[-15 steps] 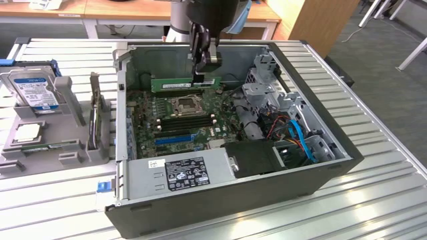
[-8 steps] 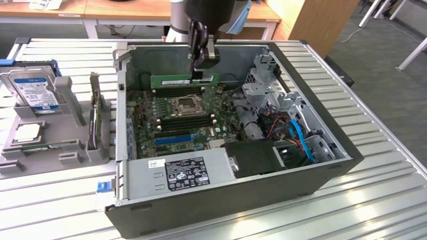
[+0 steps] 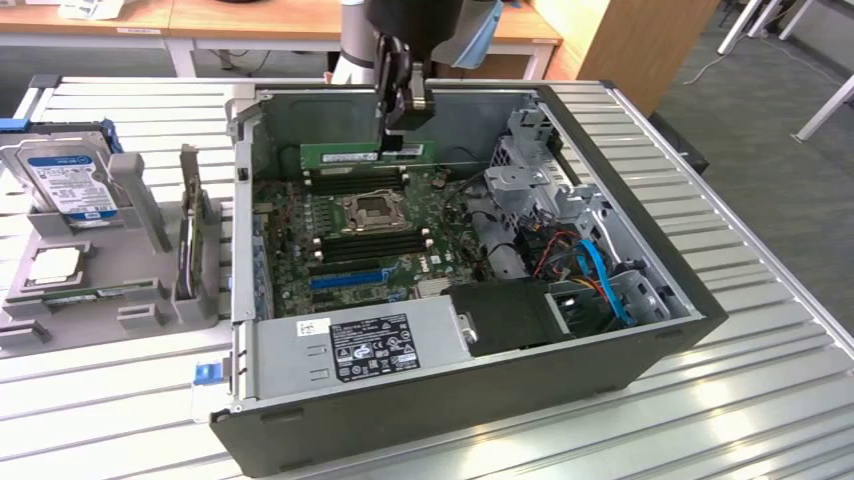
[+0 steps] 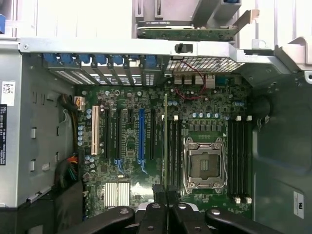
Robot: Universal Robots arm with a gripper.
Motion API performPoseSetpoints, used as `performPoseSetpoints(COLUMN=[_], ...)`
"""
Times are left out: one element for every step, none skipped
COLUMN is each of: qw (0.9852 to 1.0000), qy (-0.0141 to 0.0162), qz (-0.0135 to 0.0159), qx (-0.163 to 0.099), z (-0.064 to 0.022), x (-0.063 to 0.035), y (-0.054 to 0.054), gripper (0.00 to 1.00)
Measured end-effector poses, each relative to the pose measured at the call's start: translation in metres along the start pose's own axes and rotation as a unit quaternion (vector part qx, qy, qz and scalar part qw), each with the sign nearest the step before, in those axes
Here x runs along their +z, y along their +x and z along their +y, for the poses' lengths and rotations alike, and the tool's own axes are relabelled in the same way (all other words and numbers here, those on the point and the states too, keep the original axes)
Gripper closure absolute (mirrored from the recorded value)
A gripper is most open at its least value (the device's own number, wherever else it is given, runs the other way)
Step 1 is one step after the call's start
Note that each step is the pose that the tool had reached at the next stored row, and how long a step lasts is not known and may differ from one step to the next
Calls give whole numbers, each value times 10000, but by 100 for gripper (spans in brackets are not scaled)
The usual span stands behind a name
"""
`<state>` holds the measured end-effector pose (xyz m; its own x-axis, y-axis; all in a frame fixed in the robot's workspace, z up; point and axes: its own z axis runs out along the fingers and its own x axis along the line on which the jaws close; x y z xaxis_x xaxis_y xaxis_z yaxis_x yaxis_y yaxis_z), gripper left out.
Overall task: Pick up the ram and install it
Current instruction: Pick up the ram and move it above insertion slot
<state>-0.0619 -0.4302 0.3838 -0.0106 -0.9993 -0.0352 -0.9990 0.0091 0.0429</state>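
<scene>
The ram (image 3: 350,155), a long green stick, hangs level inside the open computer case (image 3: 641,250), above the far part of the motherboard (image 3: 340,262). My gripper (image 3: 403,126) comes down from above and is shut on the ram's upper edge a little to the exterior view's right of its middle. In the wrist view the ram (image 4: 165,146) shows edge-on as a thin line running out from my gripper (image 4: 165,199). It lies along the black memory slots (image 4: 174,151) beside the processor socket (image 4: 202,163). More empty slots (image 4: 239,156) sit on the socket's other side.
A grey holder (image 3: 134,300) at the exterior view's left carries a hard drive (image 3: 67,180) and a square processor chip (image 3: 54,265). Inside the case are the power supply (image 3: 360,345), a metal drive cage (image 3: 534,185) and blue cables (image 3: 603,285). The case walls ring the board.
</scene>
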Motion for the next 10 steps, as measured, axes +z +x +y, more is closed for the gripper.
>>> performPoseSetpoints(qw=[10000,10000,10000,10000,10000,10000,10000,10000,10000,10000], qy=[0,0,-1,0,0,0,0,0,0,-1], qz=[0,1,0,0,0,1,0,0,0,0], qx=[0,0,0,0,0,0,0,0,0,-1], z=[0,0,0,0,0,0,0,0,0,0], x=[2,3,4,5,7,8,9,10,11,11], y=[-12,-23,-34,-44,-53,-61,-70,-78,-85,-89], gripper=[88,88,88,88,88,88,88,88,88,88])
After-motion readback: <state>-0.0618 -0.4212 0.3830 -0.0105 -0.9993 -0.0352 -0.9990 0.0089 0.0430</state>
